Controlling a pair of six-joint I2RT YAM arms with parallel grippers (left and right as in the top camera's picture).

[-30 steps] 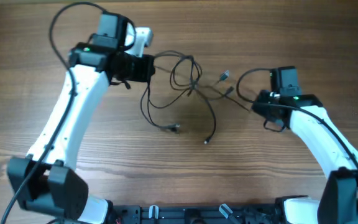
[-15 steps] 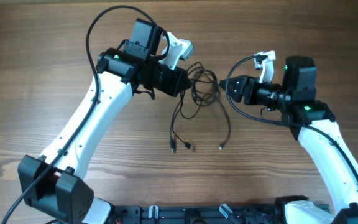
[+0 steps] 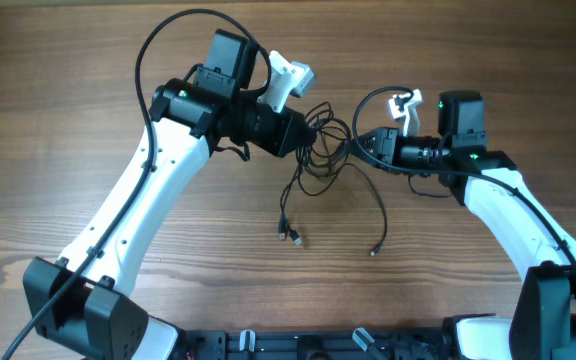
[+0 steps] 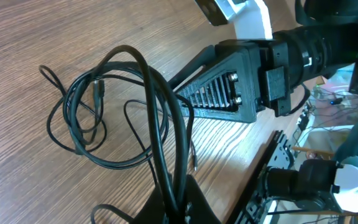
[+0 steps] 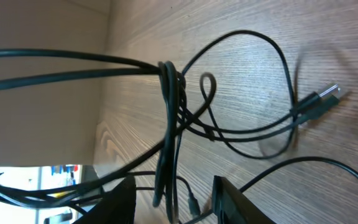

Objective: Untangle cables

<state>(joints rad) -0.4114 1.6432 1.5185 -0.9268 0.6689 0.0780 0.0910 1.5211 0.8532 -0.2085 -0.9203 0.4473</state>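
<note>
The cables point(image 3: 320, 158) hung bunched above the middle of the table point(image 3: 448, 290), loose ends trailing toward the near edge. The left gripper point(image 4: 178, 204) was clamped on several strands. The right gripper point(image 5: 174, 198) stood with its jaws apart, strands passing between them.

Thin black cables point(image 3: 320, 152) with silvery tips, brown wood-grain table point(image 3: 48, 120), white-and-black left arm point(image 3: 133, 205), white-and-black right arm point(image 3: 516, 208)

Thin black cables point(image 3: 320, 150), tangled, mid-table
</note>
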